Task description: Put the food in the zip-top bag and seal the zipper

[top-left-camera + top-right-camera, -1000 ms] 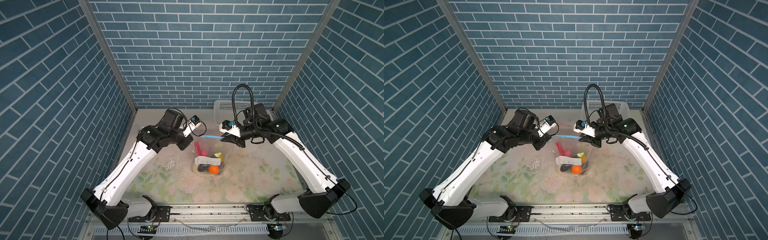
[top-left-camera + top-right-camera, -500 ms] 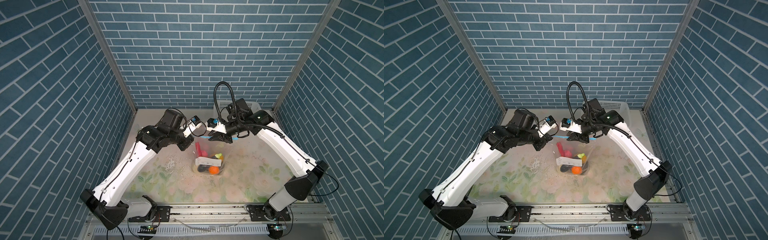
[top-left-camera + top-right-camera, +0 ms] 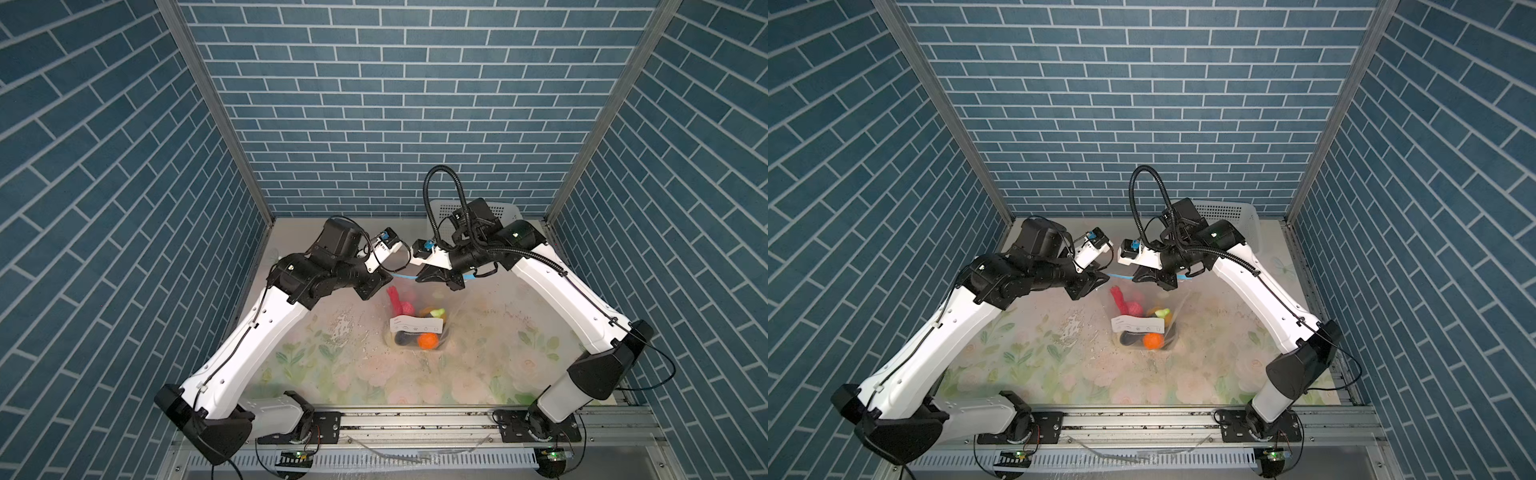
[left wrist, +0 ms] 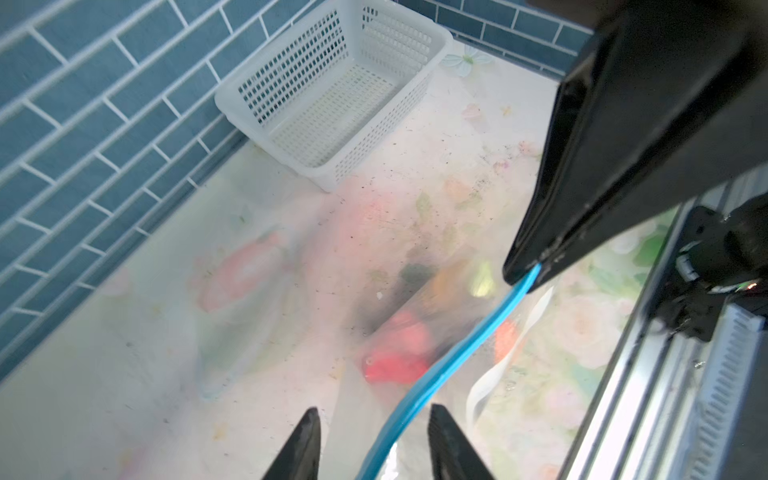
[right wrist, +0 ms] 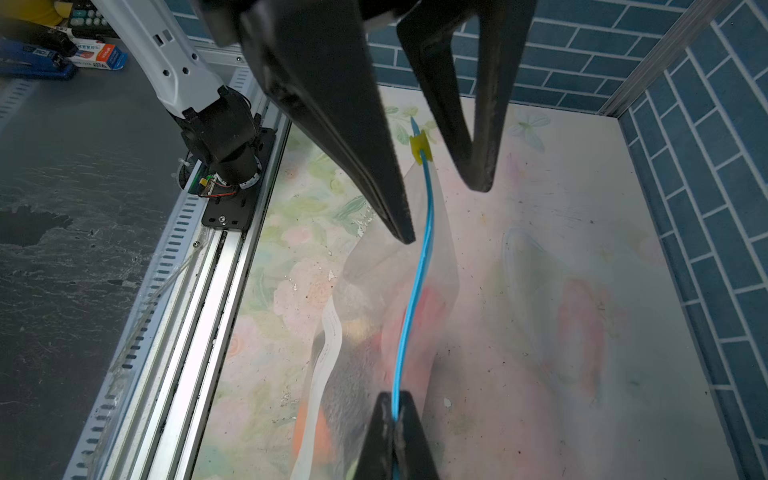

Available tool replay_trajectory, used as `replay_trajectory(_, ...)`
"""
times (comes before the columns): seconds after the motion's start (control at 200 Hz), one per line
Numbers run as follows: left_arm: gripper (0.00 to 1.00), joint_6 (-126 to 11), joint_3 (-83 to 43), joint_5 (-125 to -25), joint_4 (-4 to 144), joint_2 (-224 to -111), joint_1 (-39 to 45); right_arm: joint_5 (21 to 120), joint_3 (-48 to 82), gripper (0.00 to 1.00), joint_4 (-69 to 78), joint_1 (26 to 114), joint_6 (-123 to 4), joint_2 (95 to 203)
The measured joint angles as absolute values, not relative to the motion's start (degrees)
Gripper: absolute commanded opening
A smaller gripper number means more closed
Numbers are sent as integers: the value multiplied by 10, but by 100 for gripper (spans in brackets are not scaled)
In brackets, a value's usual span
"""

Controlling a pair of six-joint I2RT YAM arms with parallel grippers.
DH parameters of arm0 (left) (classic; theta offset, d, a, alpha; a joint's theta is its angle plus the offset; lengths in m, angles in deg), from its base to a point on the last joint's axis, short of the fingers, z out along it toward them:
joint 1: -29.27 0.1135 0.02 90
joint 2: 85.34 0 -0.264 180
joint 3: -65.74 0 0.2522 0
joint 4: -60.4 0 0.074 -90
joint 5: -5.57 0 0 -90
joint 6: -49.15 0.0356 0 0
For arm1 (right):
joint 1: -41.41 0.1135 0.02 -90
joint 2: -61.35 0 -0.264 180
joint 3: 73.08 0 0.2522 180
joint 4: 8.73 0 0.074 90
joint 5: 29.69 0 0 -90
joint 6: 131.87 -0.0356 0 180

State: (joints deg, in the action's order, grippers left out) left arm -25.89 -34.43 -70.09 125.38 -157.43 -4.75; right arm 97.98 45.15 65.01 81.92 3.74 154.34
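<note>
Right wrist: right end effector (image 5: 395,419) pinches the zipper (image 5: 419,266); left end effector (image 5: 442,212) spread astride it. Risk: weight of the food (image 3: 428,340) may tug the zip-top bag (image 5: 374,270) from that single pinch.

Pale floral-print tabletop (image 3: 332,365), worn and speckled.
In both top views a white perforated basket (image 3: 507,210) sits at the upper right corner of the tabletop. A clear zip-top bag (image 3: 415,326) stands near the centre, its lower end apparently resting on the surface. Dark specks and a whitish scuffed patch (image 3: 345,328) mark the print just left of the bag. A metal rail (image 3: 415,420) borders the lower edge.
</note>
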Motion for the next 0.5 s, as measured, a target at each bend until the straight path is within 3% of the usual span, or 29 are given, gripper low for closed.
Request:
replay_trajectory(0.165,78,-289,-319,-715,1211,-1535,-48,946,447,0,615,826,-46,1537)
replay_trajectory(0.29,99,-334,-278,-732,1162,-1492,-48,897,418,0,562,847,-156,1515)
replay_trajectory(0.5,99,-403,-238,-801,1117,-1447,-47,800,378,0,505,891,-352,1482)
